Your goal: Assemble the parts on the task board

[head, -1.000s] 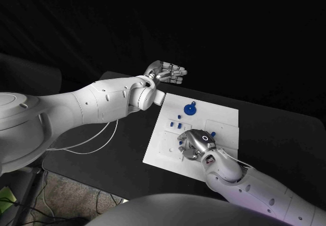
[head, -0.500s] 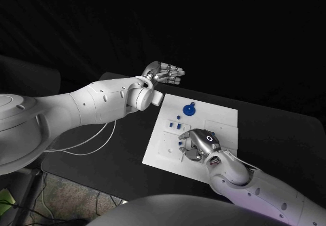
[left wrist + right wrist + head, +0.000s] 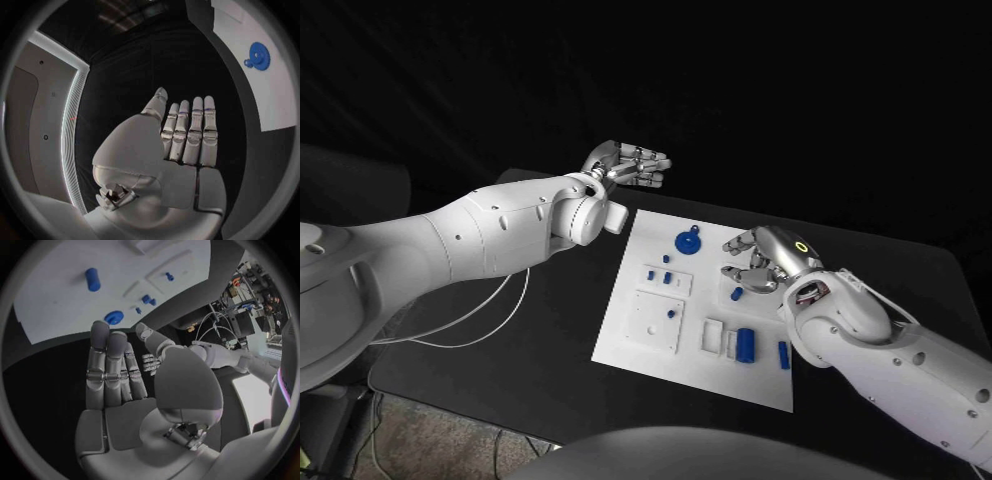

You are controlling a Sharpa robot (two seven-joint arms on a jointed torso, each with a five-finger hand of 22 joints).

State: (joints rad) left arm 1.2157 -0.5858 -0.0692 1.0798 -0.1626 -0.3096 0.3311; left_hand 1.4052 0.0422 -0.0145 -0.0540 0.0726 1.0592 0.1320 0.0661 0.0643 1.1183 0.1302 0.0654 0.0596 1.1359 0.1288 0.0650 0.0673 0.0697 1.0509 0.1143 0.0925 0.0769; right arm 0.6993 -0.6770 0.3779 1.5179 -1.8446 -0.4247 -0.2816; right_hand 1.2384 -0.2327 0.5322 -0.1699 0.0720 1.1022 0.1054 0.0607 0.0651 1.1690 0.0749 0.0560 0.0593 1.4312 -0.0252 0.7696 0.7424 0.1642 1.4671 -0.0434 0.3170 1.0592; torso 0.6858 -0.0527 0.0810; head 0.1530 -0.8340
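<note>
Centrally, flat white rectangular task board (image 3: 646, 335) on black table (image 3: 516, 330), bearing small blue plastic parts (image 3: 746, 345) and round blue gear (image 3: 687, 241). Left hand (image 3: 626, 164) beyond board's far corner, fingers straight and together, empty; right hand (image 3: 764, 260) over board's right side, fingers extended, empty.

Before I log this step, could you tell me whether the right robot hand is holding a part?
Empty: the right robot hand shows straight fingers, bare palm.

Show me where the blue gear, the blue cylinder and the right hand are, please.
blue gear (image 3: 688, 241): head view, disc centre.
blue cylinder (image 3: 747, 345): head view, middle of body.
right hand (image 3: 764, 262): head view, back of hand.
</note>
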